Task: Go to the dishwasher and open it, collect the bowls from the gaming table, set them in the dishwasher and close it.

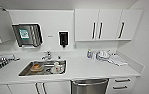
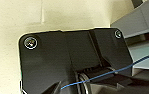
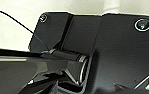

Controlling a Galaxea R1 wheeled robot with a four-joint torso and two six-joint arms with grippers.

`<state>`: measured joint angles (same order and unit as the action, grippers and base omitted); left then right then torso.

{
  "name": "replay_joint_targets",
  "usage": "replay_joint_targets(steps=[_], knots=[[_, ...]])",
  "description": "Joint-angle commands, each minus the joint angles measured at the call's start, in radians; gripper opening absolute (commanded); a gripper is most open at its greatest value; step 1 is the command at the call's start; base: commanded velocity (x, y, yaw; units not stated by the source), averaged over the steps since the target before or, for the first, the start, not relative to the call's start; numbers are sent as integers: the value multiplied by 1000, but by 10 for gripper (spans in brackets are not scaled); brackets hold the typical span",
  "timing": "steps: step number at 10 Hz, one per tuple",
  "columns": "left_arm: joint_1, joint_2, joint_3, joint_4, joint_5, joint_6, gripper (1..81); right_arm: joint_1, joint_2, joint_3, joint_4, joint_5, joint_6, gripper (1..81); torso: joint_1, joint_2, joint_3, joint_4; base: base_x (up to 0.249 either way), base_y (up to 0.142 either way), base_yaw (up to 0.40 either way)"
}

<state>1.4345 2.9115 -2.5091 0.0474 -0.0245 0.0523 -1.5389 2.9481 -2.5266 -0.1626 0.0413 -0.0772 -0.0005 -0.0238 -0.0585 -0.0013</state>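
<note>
The dishwasher (image 1: 89, 86) sits under the white counter (image 1: 90, 68), just right of the sink. Its brushed steel front is shut, and a bar handle (image 1: 89, 81) runs along its top edge. I stand in front of the counter and look down on it. The bowls and the gaming table are out of view. The left wrist view and the right wrist view hold the robot's own dark plate against pale surfaces, with a thin blue cable across each.
A steel sink (image 1: 25, 72) with dishes in it and a faucet (image 1: 47, 55) lie left of the dishwasher. White drawers (image 1: 121, 83) flank it on the right. Cups and cloths (image 1: 105, 56) stand at the counter's back right. Upper cabinets (image 1: 107, 25) hang above, and a wall closes the right side.
</note>
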Motion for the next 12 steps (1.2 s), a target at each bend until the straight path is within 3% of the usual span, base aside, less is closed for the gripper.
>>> replay_joint_targets(steps=[1,7,12], knots=[[-56,-7,9,-3,49,3,811,42,-5,10,-14,-49,-1,811,1,0,0,0,86,0,0],[-55,-7,7,-4,49,3,811,41,-5,8,-14,-49,-1,811,1,0,0,0,29,0,0],[-53,-7,9,-4,49,3,811,41,-5,8,-14,-49,-1,811,1,-1,0,0,45,51,0]])
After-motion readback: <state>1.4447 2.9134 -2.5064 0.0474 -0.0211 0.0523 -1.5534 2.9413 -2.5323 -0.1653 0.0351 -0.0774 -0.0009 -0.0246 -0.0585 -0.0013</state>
